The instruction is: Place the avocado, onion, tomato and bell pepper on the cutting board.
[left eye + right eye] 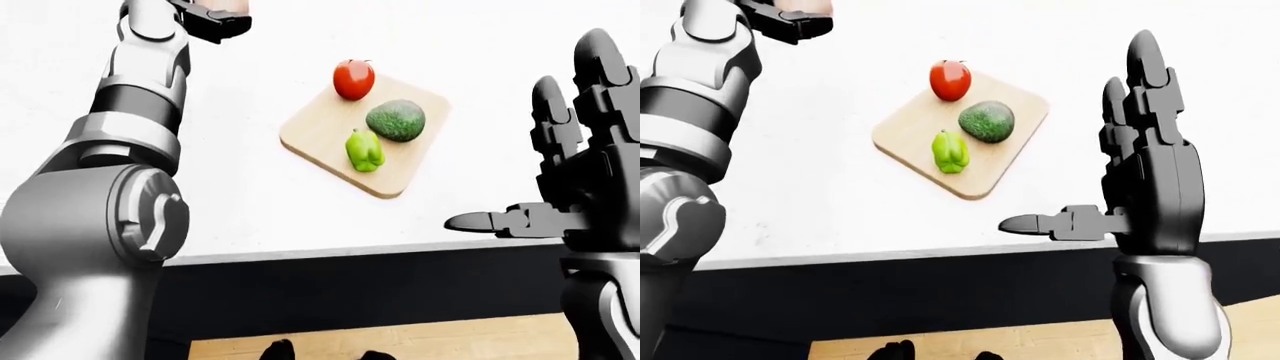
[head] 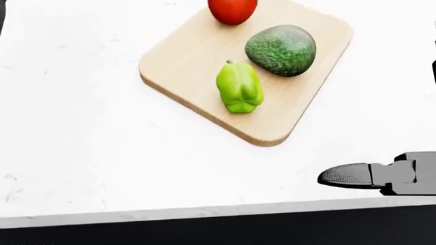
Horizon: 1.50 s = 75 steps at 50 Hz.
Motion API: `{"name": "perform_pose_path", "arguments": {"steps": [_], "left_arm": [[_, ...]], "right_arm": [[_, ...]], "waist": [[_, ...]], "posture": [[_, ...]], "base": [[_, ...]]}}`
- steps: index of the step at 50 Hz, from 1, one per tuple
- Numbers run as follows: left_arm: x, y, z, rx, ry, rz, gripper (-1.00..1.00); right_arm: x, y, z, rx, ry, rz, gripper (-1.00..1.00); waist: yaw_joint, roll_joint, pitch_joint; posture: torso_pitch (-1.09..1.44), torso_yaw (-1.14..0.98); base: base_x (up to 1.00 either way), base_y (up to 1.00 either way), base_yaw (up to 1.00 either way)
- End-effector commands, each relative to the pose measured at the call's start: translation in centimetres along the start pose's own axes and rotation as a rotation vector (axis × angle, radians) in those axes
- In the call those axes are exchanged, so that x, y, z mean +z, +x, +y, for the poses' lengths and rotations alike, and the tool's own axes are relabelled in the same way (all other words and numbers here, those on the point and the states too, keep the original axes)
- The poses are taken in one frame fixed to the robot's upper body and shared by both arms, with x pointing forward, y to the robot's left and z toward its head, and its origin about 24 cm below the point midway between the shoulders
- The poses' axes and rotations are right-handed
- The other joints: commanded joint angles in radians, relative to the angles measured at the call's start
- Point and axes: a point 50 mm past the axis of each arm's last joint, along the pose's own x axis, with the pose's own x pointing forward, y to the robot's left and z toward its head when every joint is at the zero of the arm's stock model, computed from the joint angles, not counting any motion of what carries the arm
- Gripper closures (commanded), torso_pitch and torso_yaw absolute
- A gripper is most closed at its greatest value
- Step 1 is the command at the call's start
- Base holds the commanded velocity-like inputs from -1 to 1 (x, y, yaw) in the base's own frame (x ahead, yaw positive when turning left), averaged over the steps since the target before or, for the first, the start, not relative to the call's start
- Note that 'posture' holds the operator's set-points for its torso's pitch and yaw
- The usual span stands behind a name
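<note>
Red tomato [image 2: 232,10] cut off at head view's top.

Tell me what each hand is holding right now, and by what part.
The right hand is open and holds nothing. The left hand, at the view's top edge, seems to grip something pale, but it is cropped, so the thing and grip cannot be told.

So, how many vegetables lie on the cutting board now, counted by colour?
Red: 1, the tomato
Light green: 1, the bell pepper
Dark green: 1, the avocado
Total: 3 on the cutting board; no onion is seen on it.
</note>
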Motion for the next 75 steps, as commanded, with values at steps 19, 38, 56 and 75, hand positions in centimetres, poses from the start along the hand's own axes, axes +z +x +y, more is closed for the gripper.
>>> {"name": "perform_pose_path", "arguments": {"steps": [19,38,56,75], "left_arm": [[2.9,0.0,0.3,-0.106,-0.030,-0.165,1.00],[3.9,-0.1,0.9,-0.294,-0.112,-0.216,1.00],[4.0,-0.7,0.9,-0.485,-0.103,-0.242,1.00],[3.3,-4.2,1.1,-0.522,-0.114,-0.245,1.00]], "right_arm": [[0.7,-0.3,-0.2,-0.014,-0.015,-0.062,-1.00],[0.7,-0.1,0.2,-0.005,-0.014,-0.057,-1.00],[0.7,-0.1,0.4,0.001,-0.009,-0.058,-1.00],[0.3,0.2,0.7,0.009,-0.006,-0.054,-1.00]], "waist": [[0.008,-0.002,-0.042],[0.003,0.008,-0.040],[0.000,0.011,-0.040],[-0.001,0.015,-0.042]], "posture": [[0.29,-0.06],[0.29,-0.06],[0.29,-0.06],[0.29,-0.06]], "base": [[0.00,0.00,0.00],[0.00,0.00,0.00],[0.00,0.00,0.00],[0.00,0.00,0.00]]}}
